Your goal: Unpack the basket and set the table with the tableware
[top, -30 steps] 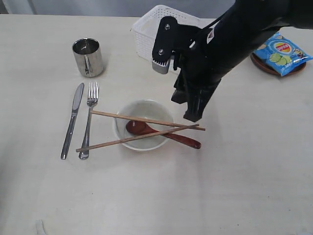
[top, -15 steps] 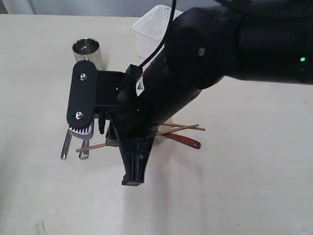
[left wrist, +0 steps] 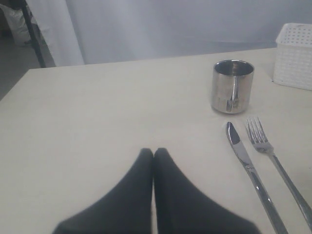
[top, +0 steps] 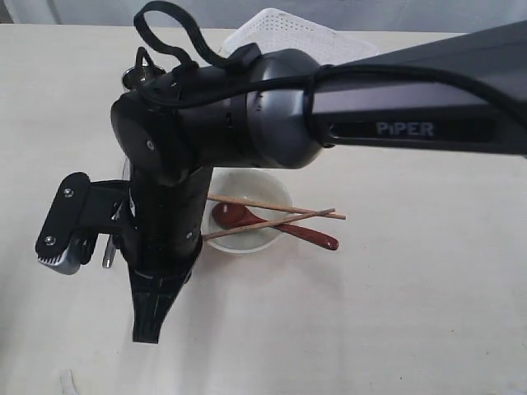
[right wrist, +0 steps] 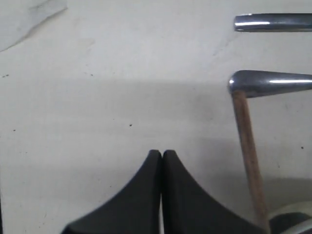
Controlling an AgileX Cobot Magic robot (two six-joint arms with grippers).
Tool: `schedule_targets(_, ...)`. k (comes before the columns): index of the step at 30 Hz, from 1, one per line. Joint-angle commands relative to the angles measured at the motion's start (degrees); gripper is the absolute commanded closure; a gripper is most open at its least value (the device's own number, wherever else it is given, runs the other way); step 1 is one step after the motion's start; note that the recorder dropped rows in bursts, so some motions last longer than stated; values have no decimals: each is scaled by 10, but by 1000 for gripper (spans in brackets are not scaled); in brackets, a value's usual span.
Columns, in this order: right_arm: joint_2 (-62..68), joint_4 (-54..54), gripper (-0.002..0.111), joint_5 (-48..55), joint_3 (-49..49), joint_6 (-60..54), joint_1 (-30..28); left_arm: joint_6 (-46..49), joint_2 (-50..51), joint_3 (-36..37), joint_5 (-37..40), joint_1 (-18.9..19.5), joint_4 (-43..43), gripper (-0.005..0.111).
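Though stretched across to near-left of table (top: 412,313), grips nothing: right gripper (top: 148,333) w/ jaws pinched tight, empty, tip aimed down just near of knife (left wrist: 248,168) & fork (left wrist: 278,165) handle ends. Same for left gripper (left wrist: 153,152): clenched, empty, hovering left of setting, facing mug (left wrist: 233,87). Left one prob. idle there because layout looks about done.

Cutlery laid side by side, parallel, left of bowl (top: 255,183), mug beyond far ends: std place-setting logic. Chopsticks (top: 276,206) laid crossing over bowl rim, one end meeting fork handle. Spoon (top: 284,229) resting in bowl, handle out over right rim. Basket (top: 305,37) at far edge, out of way; seems empty, tho partly hidden.

Materials: mirror-bright polished steel; matte off-white round bowl; glossy red-brown spoon; thin plain wood sticks; boxy white plastic lattice; pale faint-grain tabletop.
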Motion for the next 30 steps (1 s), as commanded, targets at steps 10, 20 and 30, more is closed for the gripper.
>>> schedule_targets(10,21,-84,109,-91,-14,119,2,-1,-1,1,0,-3,2,107)
schedule_targets(20,21,-218,109,-110,-14,226,2,-1,-1,1,0,-3,2,107)
schedule_targets(30,17,-219,109,-113,-18,239,2,-1,-1,1,0,-3,2,107)
